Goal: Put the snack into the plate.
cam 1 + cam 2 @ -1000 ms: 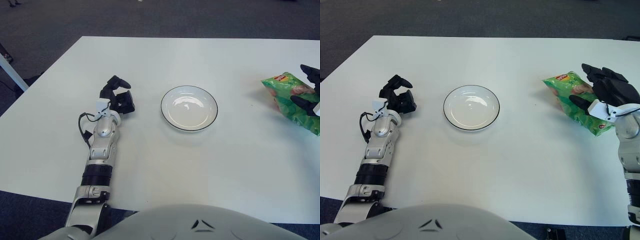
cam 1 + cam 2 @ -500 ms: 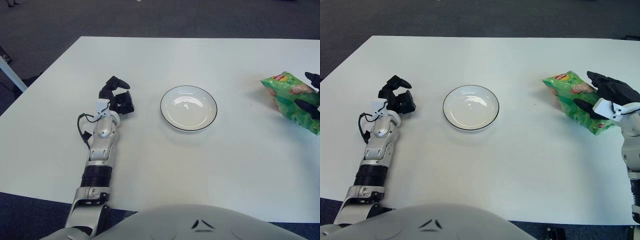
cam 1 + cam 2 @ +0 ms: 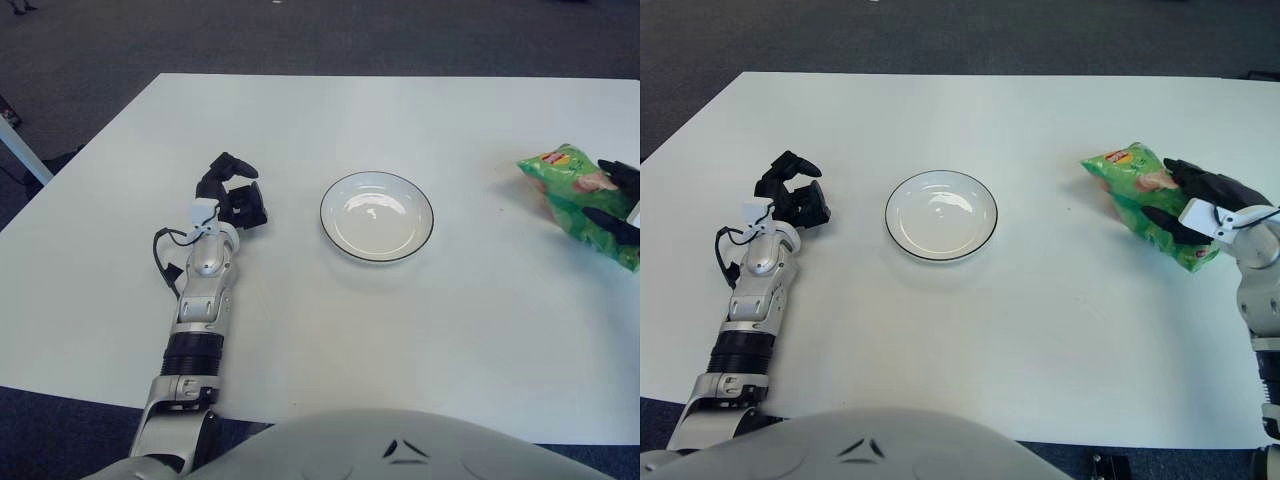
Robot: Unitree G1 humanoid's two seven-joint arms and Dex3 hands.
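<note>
A green snack bag [image 3: 1132,190] lies on the white table at the right, well to the right of the plate. The white plate with a dark rim [image 3: 940,228] sits near the table's middle and holds nothing. My right hand [image 3: 1168,192] is at the bag's right end, fingers over its top and thumb against its near side, not yet closed on it. The bag rests on the table. My left hand [image 3: 795,192] is parked on the table left of the plate, fingers relaxed and holding nothing.
The white table [image 3: 990,330] stretches bare between the plate and the bag. Dark carpet lies beyond the far edge. My left forearm [image 3: 752,290] lies along the table's left front.
My right hand has come down from above the bag and its fingers are still open around the bag's right end. The bag shifted slightly left. The left hand has not moved.
</note>
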